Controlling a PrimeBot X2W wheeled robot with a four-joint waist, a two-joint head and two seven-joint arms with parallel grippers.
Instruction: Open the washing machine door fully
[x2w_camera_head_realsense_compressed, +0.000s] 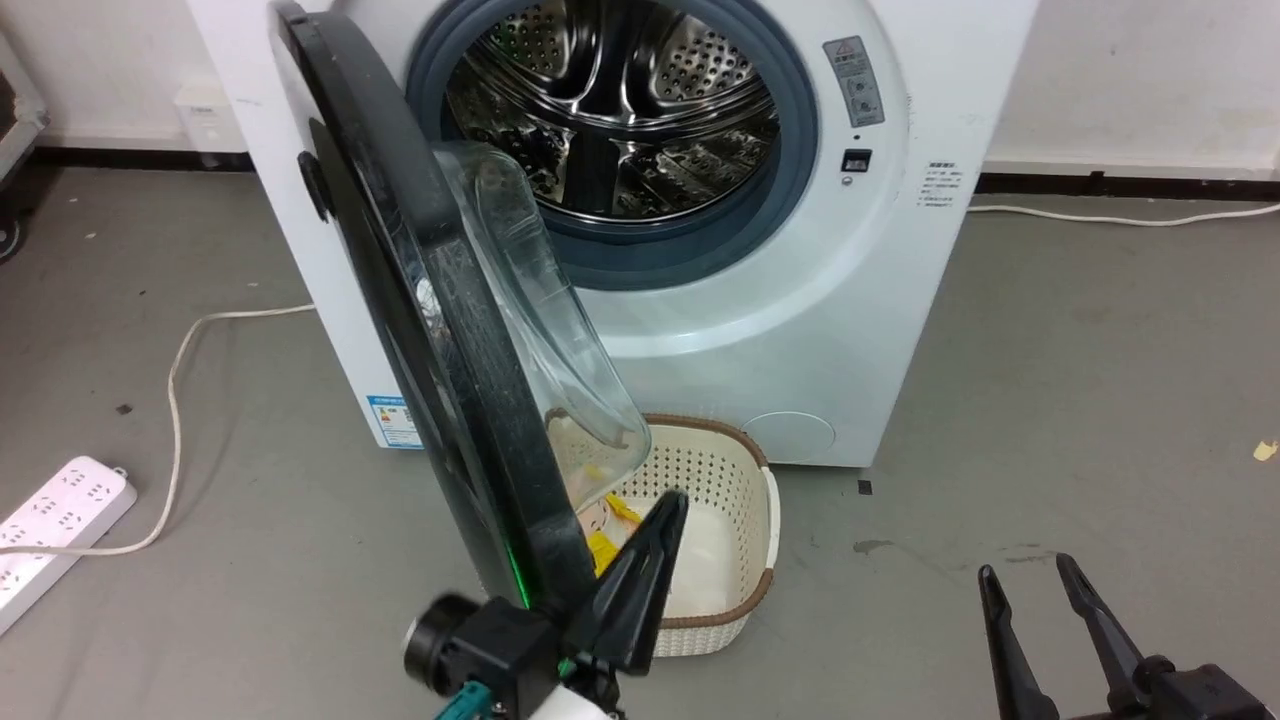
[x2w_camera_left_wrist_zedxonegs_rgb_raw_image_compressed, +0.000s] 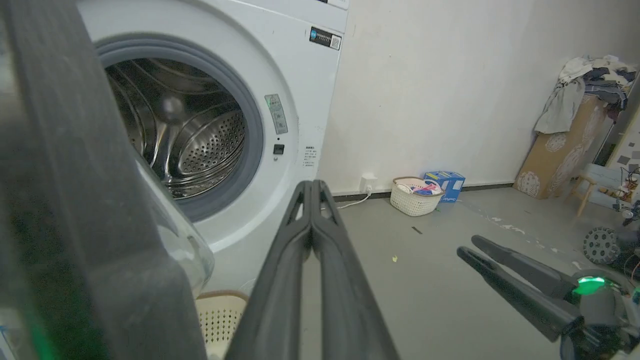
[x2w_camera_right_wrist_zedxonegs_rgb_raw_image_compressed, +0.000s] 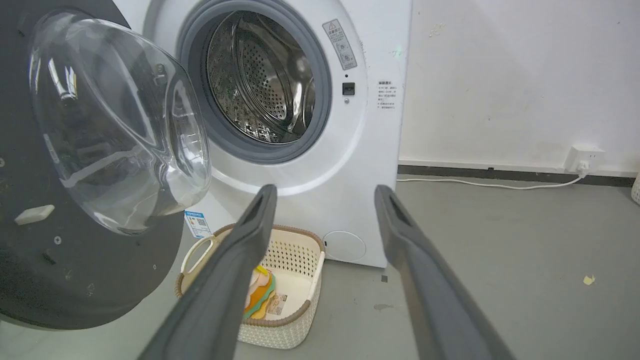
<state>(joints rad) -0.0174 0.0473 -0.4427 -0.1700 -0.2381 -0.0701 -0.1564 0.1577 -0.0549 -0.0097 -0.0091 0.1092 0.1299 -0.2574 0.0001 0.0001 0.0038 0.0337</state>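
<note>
Left of centre in the head view, the door (x2w_camera_head_realsense_compressed: 450, 400) stands part open, edge-on; the left gripper (x2w_camera_head_realsense_compressed: 655, 540), closed and empty, is just beside its inner rim. Left wrist view: door at far left. Right wrist view: right gripper (x2w_camera_right_wrist_zedxonegs_rgb_raw_image_compressed: 325, 192) spread open, empty. The door is likely heavy, stiff and slippery: push the black rim, not the glass.
</note>
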